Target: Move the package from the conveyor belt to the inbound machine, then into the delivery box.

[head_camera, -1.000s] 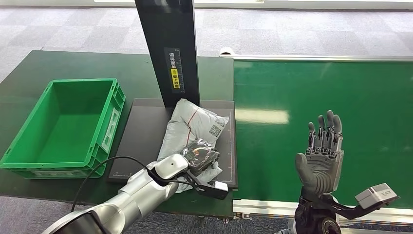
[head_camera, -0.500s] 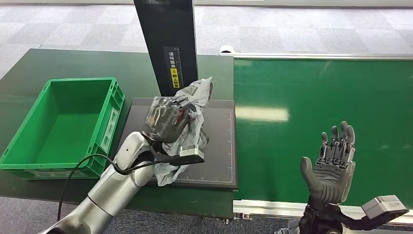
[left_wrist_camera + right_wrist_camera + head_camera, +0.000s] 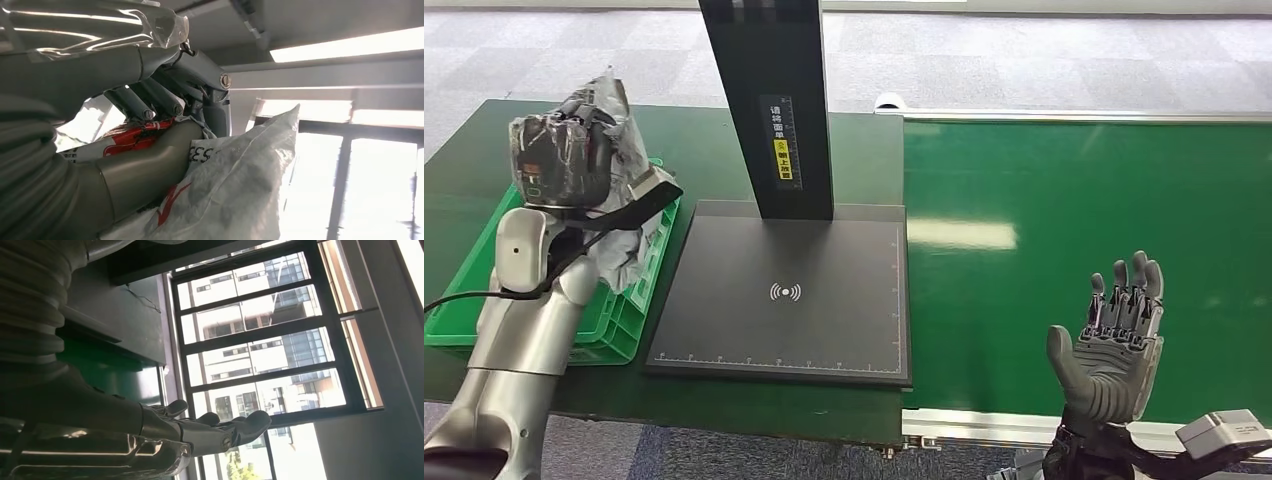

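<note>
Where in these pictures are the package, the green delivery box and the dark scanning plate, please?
package (image 3: 235, 190), left wrist view, on its white crinkled side.
green delivery box (image 3: 629, 312), head view, on its near right wall.
scanning plate (image 3: 824, 320), head view, on its bare dark surface.

A dark green table (image 3: 724, 150) carries a green crate (image 3: 629, 300), which sits directly below the raised left hand (image 3: 559, 160), and a black scanner pad (image 3: 794, 300) just beside the crate, on the side away from that hand. A black post (image 3: 769, 100) stands upright at the pad's far edge. Next to the table runs a bright green belt (image 3: 1074, 200), its surface lying under and beyond the upright right hand (image 3: 1114, 350). Grey carpet floor (image 3: 1024, 60) lies beyond both.
</note>
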Motion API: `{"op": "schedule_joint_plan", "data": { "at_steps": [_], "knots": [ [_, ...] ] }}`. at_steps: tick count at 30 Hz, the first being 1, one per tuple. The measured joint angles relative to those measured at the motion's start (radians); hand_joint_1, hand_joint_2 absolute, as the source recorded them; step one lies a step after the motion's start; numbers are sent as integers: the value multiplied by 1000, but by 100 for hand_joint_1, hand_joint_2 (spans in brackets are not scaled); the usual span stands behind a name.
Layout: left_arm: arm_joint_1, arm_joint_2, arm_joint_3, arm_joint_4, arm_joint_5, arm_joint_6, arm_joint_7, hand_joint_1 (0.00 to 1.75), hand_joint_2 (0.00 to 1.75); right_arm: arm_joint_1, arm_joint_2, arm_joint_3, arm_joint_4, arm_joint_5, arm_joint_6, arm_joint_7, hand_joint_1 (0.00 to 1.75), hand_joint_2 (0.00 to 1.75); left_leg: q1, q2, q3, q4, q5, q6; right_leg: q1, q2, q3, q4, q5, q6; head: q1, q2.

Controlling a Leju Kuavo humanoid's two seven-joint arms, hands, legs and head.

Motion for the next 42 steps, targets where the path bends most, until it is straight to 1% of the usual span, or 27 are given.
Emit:
{"op": "schedule_joint_plan", "data": {
  "at_steps": [2,5,9,13,15,17,21,24,26,28,31,32,34,38,40,42],
  "knots": [
    [-44,35,35,103,-6,21,1,175,175,0,2,0,-3,-1,0,1,0,175,0,0,0,0,0,0,0,1,-1,0,0,0,0,0],
    [-81,63,61,200,-7,36,-2,175,175,-1,3,0,-5,-2,0,3,0,175,0,0,-2,0,0,0,0,1,-1,0,0,0,0,0],
    [-99,76,73,267,-12,41,-2,175,175,-1,6,0,-5,-2,0,3,0,175,0,-1,-3,0,0,0,0,0,-2,0,0,0,0,0],
    [-106,78,78,298,-14,42,0,175,175,-1,9,1,-5,-2,0,3,0,175,0,-1,-4,0,0,0,0,0,-2,0,0,0,0,0],
    [-110,82,78,310,-36,33,24,175,175,-1,10,1,-5,-2,0,3,0,175,0,0,-4,0,0,0,0,0,-2,0,0,0,0,0],
    [-120,95,79,340,-67,10,67,175,175,-1,10,1,-5,-3,3,5,0,175,0,0,-3,0,0,0,0,1,-3,0,0,0,0,0],
    [-159,142,88,487,-79,-27,99,175,175,-1,10,4,-3,-14,19,7,0,175,1,1,-3,0,0,0,1,2,-3,0,0,0,0,0],
    [-171,174,96,596,-83,-43,124,175,175,-2,10,9,1,-19,30,9,0,175,1,1,-3,0,0,0,1,2,-3,1,0,0,0,0],
    [-175,188,103,649,-78,-49,124,87,175,-5,11,12,5,-19,35,12,0,175,1,1,-3,0,0,0,1,2,-3,1,0,0,0,0],
    [-178,195,114,685,-44,-49,83,0,175,-10,14,14,8,-19,39,17,0,175,1,1,-3,0,0,0,1,2,-3,0,0,0,0,0],
    [-179,190,155,708,72,-45,-45,0,175,-18,21,14,14,-18,44,22,0,175,1,0,-3,0,0,0,1,1,-3,0,0,0,0,0],
    [-179,185,167,712,93,-41,-67,0,175,-20,23,14,16,-18,46,24,0,175,1,0,-3,0,0,0,1,1,-3,0,0,0,0,0],
    [-181,177,178,719,78,-35,-55,0,175,-24,26,14,21,-19,50,27,0,175,1,0,-3,0,0,0,1,1,-3,0,0,0,0,0],
    [-194,168,167,737,2,-34,17,0,175,-25,32,14,27,-19,53,30,0,175,1,0,-3,0,0,0,1,1,-3,0,0,0,0,0],
    [-202,165,159,745,-3,-33,15,0,175,-25,33,14,28,-19,53,32,0,175,1,0,-3,0,0,0,1,1,-3,0,0,0,0,0],
    [-206,159,154,751,19,-29,-17,0,175,-25,34,14,29,-19,51,33,0,175,1,0,-3,0,0,0,1,1,-4,0,0,0,0,0]
  ]
}}
